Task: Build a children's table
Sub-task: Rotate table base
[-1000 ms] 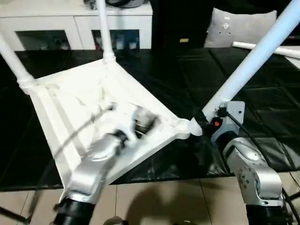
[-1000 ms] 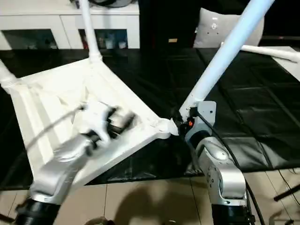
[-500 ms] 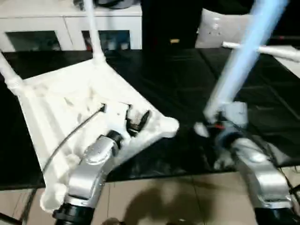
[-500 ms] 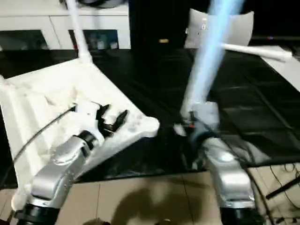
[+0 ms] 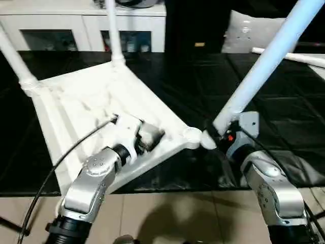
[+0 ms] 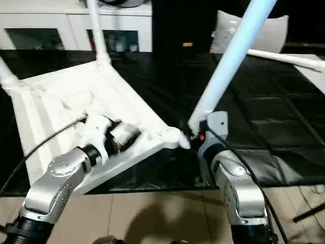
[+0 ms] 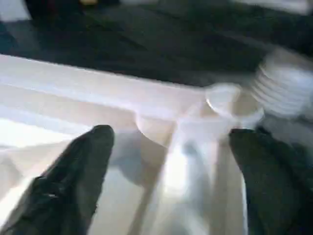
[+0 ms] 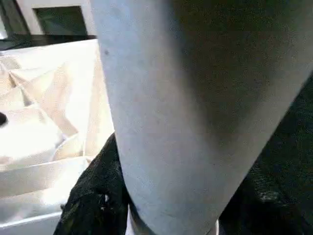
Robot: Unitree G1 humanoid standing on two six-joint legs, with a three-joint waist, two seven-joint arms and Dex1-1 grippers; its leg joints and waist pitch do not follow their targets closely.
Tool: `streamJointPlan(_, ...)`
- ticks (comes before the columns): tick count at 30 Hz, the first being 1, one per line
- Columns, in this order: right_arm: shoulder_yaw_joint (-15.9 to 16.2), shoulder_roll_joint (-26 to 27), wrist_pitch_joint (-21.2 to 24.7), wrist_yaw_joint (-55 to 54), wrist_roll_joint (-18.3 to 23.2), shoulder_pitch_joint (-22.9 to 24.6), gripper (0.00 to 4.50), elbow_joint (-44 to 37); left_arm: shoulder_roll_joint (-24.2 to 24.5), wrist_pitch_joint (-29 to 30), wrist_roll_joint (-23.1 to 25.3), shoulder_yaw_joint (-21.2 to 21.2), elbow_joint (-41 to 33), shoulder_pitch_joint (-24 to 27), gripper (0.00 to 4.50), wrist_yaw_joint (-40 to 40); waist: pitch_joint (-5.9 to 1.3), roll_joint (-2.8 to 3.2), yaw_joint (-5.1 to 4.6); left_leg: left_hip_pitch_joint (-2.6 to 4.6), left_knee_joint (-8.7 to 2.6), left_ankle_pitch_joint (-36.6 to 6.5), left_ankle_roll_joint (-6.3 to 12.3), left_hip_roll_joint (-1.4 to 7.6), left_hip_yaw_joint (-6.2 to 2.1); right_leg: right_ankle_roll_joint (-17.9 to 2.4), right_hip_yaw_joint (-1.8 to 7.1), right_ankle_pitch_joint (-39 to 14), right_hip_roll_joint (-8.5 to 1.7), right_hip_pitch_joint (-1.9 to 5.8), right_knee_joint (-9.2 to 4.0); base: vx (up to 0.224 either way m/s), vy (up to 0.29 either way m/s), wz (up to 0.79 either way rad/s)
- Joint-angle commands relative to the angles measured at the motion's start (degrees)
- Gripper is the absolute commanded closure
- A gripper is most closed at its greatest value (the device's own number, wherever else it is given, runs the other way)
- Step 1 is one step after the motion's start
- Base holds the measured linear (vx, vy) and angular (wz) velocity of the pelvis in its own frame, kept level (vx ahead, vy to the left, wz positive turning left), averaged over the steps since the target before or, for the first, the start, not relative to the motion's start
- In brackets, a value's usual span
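The children's table lies upside down: its white ribbed tabletop (image 5: 76,101) rests on the black surface, with two legs (image 5: 114,30) (image 5: 12,56) standing in the far corners. My right gripper (image 5: 217,133) is shut on a third leg (image 5: 264,61), which leans up to the right. That leg's threaded end (image 7: 283,83) sits right beside the near corner socket (image 5: 192,135). My left gripper (image 5: 152,136) hovers open over the ribbed underside just short of that socket. Its fingers (image 7: 83,161) stand wide apart over a rib.
Another white leg (image 5: 294,57) lies on the black surface at the far right, next to a grey cushion (image 5: 254,33). A white cabinet (image 5: 76,20) stands behind the work surface. The black surface ends at its front edge (image 5: 203,190), with tiled floor below.
The held leg tipped more upright with its end off the corner socket, then leaned back beside it. My left gripper's fingers have spread wider over the tabletop.
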Motion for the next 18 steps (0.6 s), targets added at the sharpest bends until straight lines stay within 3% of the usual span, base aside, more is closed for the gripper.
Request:
streamJointPlan(1, -0.39, -0.98, -1.26, -0.13, -0.18, -1.03, 2.60, 1.54, 0.16, 1.37, 0.87, -1.52, 0.45, -1.05, 0.20, -1.71, -3.55, 0.13, -0.06, 0.99, -4.72, -12.10, 1.07, 4.09, -1.33, -5.77, 4.22, -15.89, -6.00, 2.66, -3.95, 0.000, 0.000, 0.00)
streamJointPlan(6, -0.03, -2.07, -2.67, 0.38, -1.68, -1.41, 2.60, 3.20, 0.17, 3.05, -0.52, -2.74, 0.38, -1.84, 0.20, -5.34, -3.31, -0.22, -0.10, 0.90, -4.67, -12.06, 1.30, 3.84, -1.05, -5.34, 4.22, -19.20, -6.20, 2.95, -4.37, 0.000, 0.000, 0.00)
streamJointPlan(7, -0.10, -2.23, -2.66, 0.54, -1.83, -1.31, 2.60, 3.32, 0.18, 3.20, -0.80, -2.87, 0.44, -2.06, 0.48, -5.71, -3.30, -0.21, -0.09, 1.06, -4.66, -12.54, 1.39, 3.78, -1.05, -4.79, 4.14, -21.11, -6.18, 2.92, -4.62, 0.000, 0.000, 0.00)
streamJointPlan(9, -0.27, -2.49, -2.66, 0.59, -2.15, -1.12, 2.60, 3.50, 0.24, 3.91, -1.29, -3.15, 0.44, -2.47, 0.56, -6.18, -3.25, -0.20, -0.05, 1.13, -4.69, -12.70, 1.41, 3.78, -1.01, -4.12, 4.08, -22.88, -6.13, 2.85, -4.86, 0.000, 0.000, 0.00)
streamJointPlan(11, -0.45, -2.68, -2.93, -0.02, -2.74, -0.99, 2.60, 3.90, 0.57, 5.21, -0.78, -4.63, 0.69, -3.27, 0.59, -6.96, -3.29, 0.10, -0.07, 1.20, -4.80, -12.95, 1.15, 3.90, -1.10, -3.67, 3.96, -23.16, -5.99, 2.83, -4.82, 0.000, 0.000, 0.00)
streamJointPlan(15, -0.18, -2.86, -3.92, -0.72, -3.24, -0.91, 2.60, 4.72, 0.16, 6.74, 1.36, -7.13, 1.75, -4.49, 0.96, -7.28, -3.33, -0.01, -0.14, 1.30, -4.79, -13.14, 1.04, 3.91, -1.02, -3.76, 4.04, -22.23, -5.94, 2.77, -4.83, 0.000, 0.000, 0.00)
streamJointPlan(16, 0.02, -2.88, -4.16, -0.78, -3.36, -0.80, 2.60, 4.83, -0.11, 6.79, 2.18, -7.59, 2.25, -4.86, 1.04, -6.93, -3.40, 0.32, -0.11, 1.26, -4.66, -12.78, 1.12, 3.80, -0.96, -4.10, 4.03, -21.42, -5.89, 2.77, -4.80, 0.000, 0.000, 0.00)
streamJointPlan(18, 0.52, -2.98, -4.20, -0.86, -3.81, -0.39, 2.60, 4.59, -1.20, 6.87, 2.51, -7.74, 2.96, -5.38, 1.14, -6.42, -3.43, 0.17, -0.15, 1.26, -4.65, -12.76, 1.18, 3.78, -0.93, -3.85, 3.99, -21.45, -5.87, 2.89, -4.89, 0.000, 0.000, 0.00)
